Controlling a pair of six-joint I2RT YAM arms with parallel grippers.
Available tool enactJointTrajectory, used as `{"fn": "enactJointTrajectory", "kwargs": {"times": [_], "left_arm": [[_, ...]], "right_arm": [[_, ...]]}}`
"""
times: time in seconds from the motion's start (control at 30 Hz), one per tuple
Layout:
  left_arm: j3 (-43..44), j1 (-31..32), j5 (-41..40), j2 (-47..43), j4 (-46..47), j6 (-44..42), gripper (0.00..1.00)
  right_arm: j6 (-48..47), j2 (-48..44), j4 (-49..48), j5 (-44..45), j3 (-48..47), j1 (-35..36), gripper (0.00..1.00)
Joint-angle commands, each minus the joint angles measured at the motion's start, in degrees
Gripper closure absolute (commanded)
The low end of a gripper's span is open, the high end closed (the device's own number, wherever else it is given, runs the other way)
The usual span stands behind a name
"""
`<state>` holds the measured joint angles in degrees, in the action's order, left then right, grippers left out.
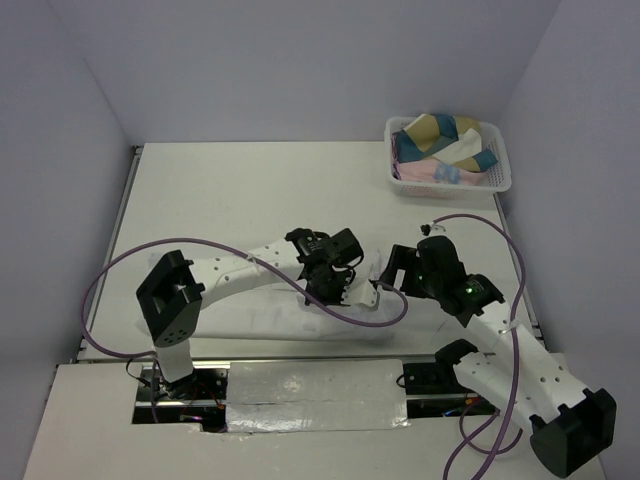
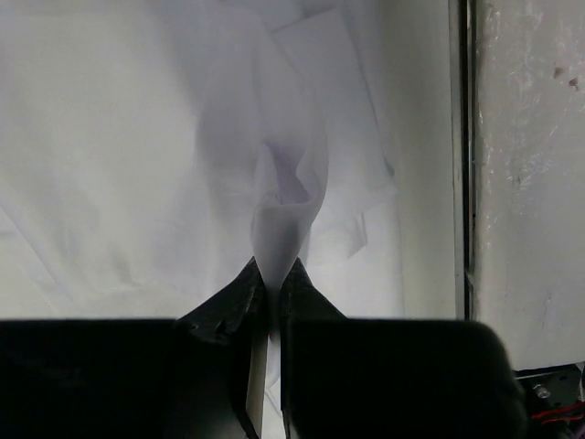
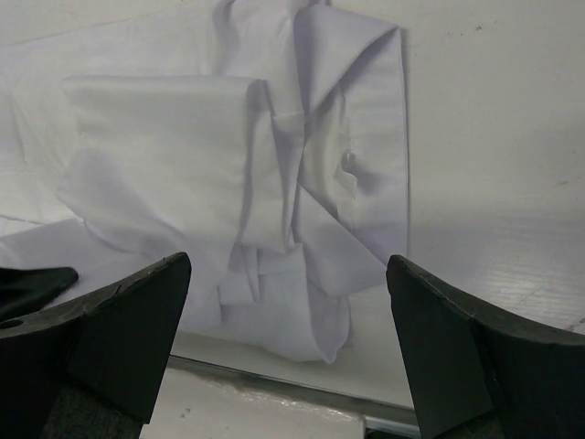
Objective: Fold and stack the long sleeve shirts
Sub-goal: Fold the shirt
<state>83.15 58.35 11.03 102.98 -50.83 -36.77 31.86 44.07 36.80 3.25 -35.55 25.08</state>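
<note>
1. The table [image 1: 230,190] is a white slab boxed in by pale walls on the left, far and right sides. Bare surface runs from the grippers back to its far edge. A dark gap marks its near edge just in front of the arm bases.
2. The long sleeve shirt [image 3: 238,165] lies at the near middle of the table, white on white and hard to make out from above. The right wrist view shows it bunched into loose overlapping folds, with its lower edge just short of the table's near edge. In the left wrist view it is drawn up into a narrow cone between the fingers, and its right-hand edge stops before the dark gap.
3. The white lattice basket [image 1: 470,187] sits in the far right corner close to the right wall, holding coloured cloths [image 1: 440,135] — well apart from both arms.
4. The left gripper [image 2: 272,279] is clamped on a pinch of the shirt, and the cloth rises from between its fingers in a narrow cone.
5. The right gripper [image 3: 285,274] hovers over the folded bundle with fingers spread wide, holding nothing — it sits just beside the left one, with little room between them.
</note>
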Motion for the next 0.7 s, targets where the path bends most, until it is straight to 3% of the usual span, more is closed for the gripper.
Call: {"fn": "enactJointTrajectory", "kwargs": {"times": [0.0,0.2,0.47,0.67], "left_arm": [[0.25,0.19,3.30,-2.52,-0.76,-1.73,0.87],[1.48,0.28,5.68,-1.30,0.91,-1.98,0.86],[1.13,0.19,-2.76,0.90,6.69,-12.70,0.82],[3.50,-2.88,0.13,3.89,9.68,-10.87,0.81]], "right_arm": [[3.47,0.22,-0.32,-0.86,-0.40,-0.56,0.05],[5.50,-2.76,1.78,-0.78,0.75,-1.43,0.05],[3.48,-2.06,0.12,-2.98,1.53,-6.62,0.04],[1.37,1.36,-3.83,-7.37,2.24,-11.19,0.05]]}}
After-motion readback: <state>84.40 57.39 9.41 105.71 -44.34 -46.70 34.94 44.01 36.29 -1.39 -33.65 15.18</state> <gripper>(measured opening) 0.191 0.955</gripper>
